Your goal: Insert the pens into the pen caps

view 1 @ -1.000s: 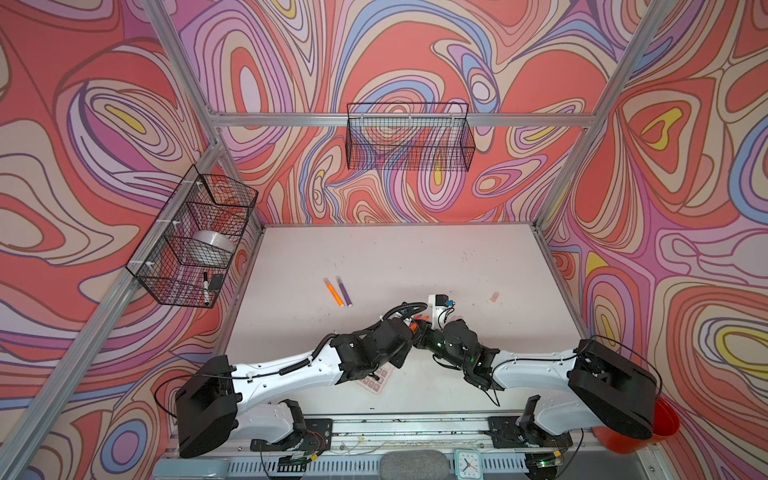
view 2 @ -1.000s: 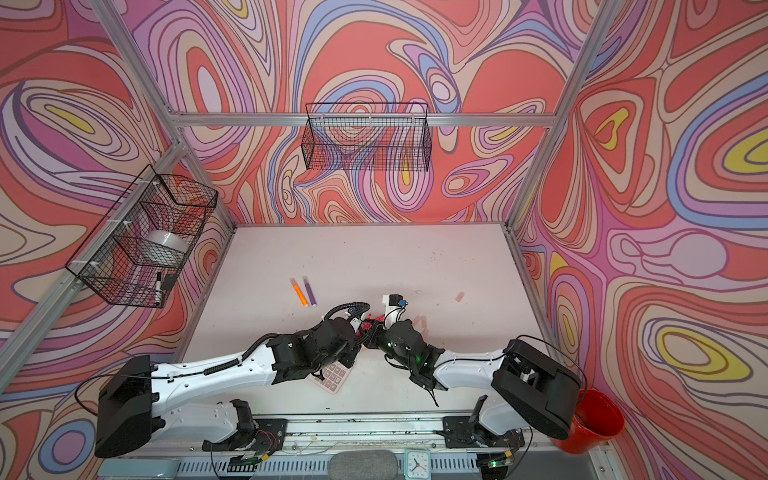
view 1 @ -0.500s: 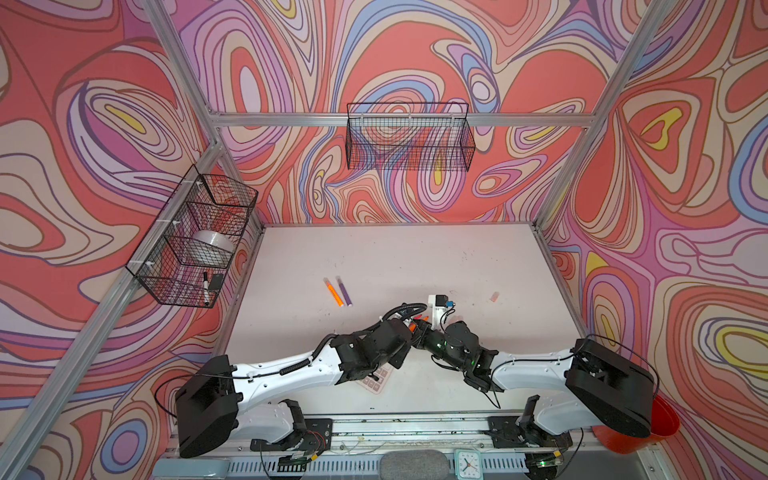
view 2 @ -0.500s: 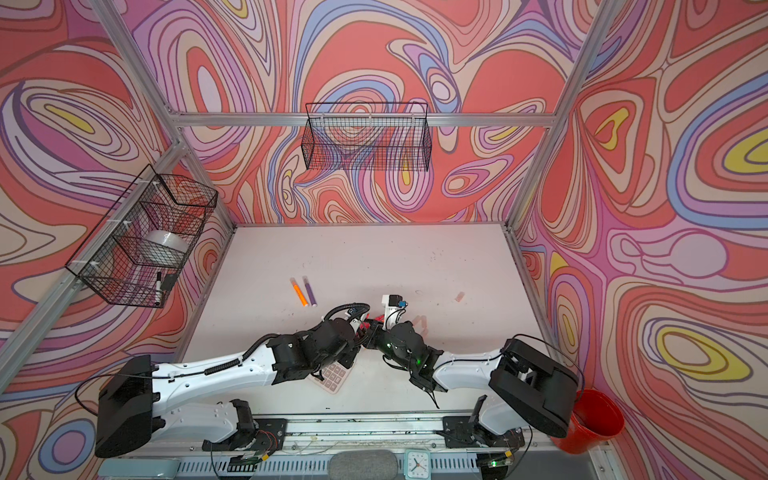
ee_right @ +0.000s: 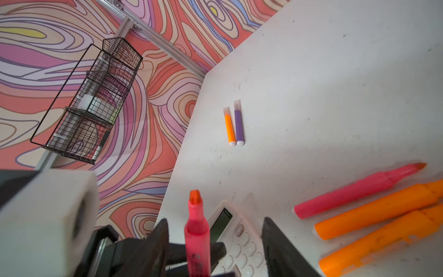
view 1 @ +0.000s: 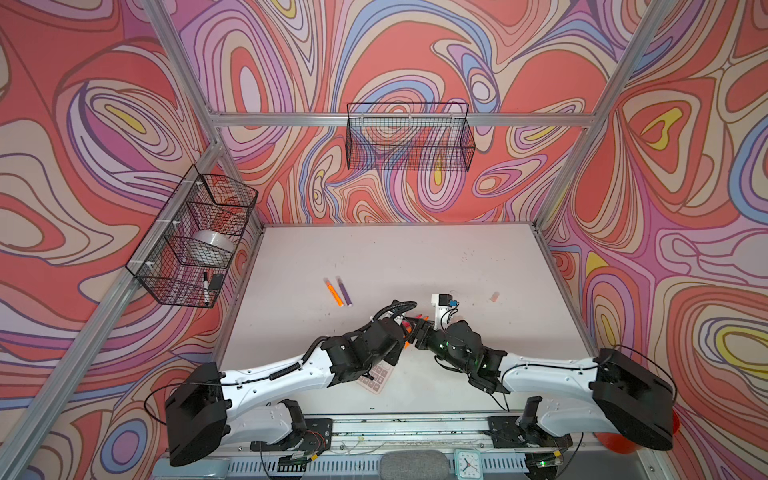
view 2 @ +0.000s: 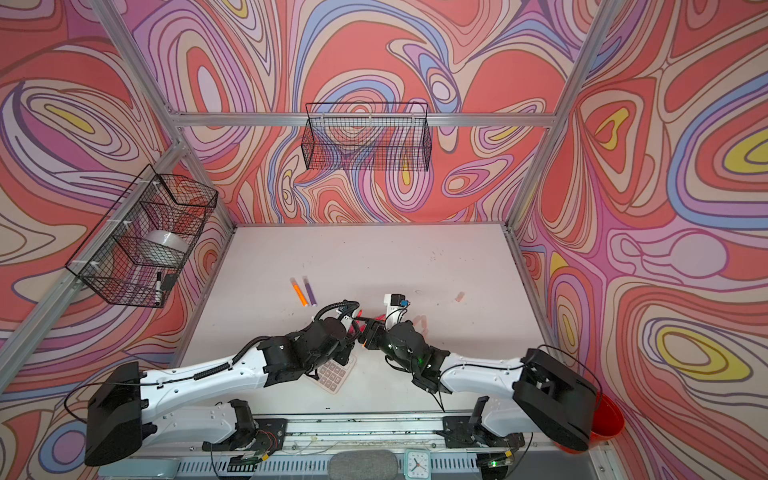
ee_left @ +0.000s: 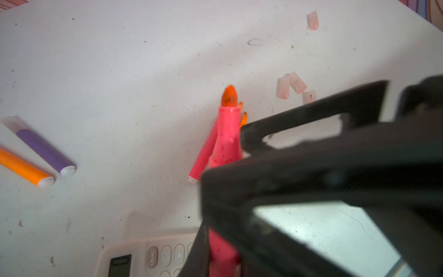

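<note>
Left gripper (view 1: pixel 404 332) is clamped on the barrel of a neon pink plastic marker pen with an orange pointed tip (ee_left: pixel 226 134); pen is lifted off the white tabletop (ee_left: pixel 119 72), near the beige calculator (ee_left: pixel 143 254). Right gripper (ee_right: pixel 214 221) jaws wide, straddling the pen, not touching. Judgement: right should back straight off without knocking the pen, then fetch one of the pale translucent stub caps (ee_left: pixel 291 84) clustered nearby; left needs a firm hold, tip clear. Pen looks slim, rigid, speckled, uncapped; capped orange and purple pens (ee_right: pixel 239 124) lie well apart
</note>
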Available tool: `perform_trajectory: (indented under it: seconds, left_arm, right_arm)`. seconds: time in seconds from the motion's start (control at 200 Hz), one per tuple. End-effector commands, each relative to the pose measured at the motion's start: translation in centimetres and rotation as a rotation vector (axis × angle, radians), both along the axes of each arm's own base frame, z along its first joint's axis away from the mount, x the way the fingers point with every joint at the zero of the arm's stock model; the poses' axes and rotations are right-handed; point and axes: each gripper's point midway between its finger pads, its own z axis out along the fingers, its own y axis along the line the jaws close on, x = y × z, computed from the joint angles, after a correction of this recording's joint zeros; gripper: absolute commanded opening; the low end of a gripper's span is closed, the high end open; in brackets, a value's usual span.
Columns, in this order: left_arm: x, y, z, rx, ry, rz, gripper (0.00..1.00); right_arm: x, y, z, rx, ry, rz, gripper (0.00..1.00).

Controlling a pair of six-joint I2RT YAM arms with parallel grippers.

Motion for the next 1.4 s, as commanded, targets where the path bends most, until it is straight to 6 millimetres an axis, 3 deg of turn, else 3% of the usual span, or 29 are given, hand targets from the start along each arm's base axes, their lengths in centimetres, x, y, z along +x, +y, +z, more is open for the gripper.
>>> perform_trajectory:
  seconds: [0.0, 0.145, 0.26, 0.396, 0.646, 0.901, 1.397]
  left_arm:
    - [1.1, 1.7, 0.9, -0.055, -0.053, 0.110, 0.00]
    - [0.5, 1.6, 1.6, -0.109, -0.062, 0.082, 0.00]
    - [-0.1, 1.2, 1.8, -0.127, -0.046, 0.033, 0.00]
    - [-0.7, 0.6, 1.7, -0.143, -0.026, -0.006, 0.00]
    - [-0.7, 0.2, 1.5, -0.139, -0.008, -0.014, 0.00]
    - [-0.6, 0.1, 1.5, -0.131, -0.007, -0.013, 0.00]
    - [-0.6, 0.2, 1.6, -0.128, -0.008, -0.009, 0.00]
  right_arm:
    - [1.0, -5.2, -0.5, -0.226, -0.017, -0.193, 0.64]
    - [1.0, -9.5, -0.6, -0.344, -0.005, -0.331, 0.62]
    - [0.8, -10.6, -3.2, -0.438, 0.059, -0.363, 0.54]
    - [0.9, -12.7, -5.6, -0.579, 0.109, -0.446, 0.53]
    - [1.6, -13.8, -8.9, -0.687, 0.172, -0.445, 0.54]
    - [2.1, -16.2, -12.9, -0.715, 0.299, -0.421, 0.44]
    - [2.6, -17.3, -16.7, -0.769, 0.396, -0.386, 0.36]
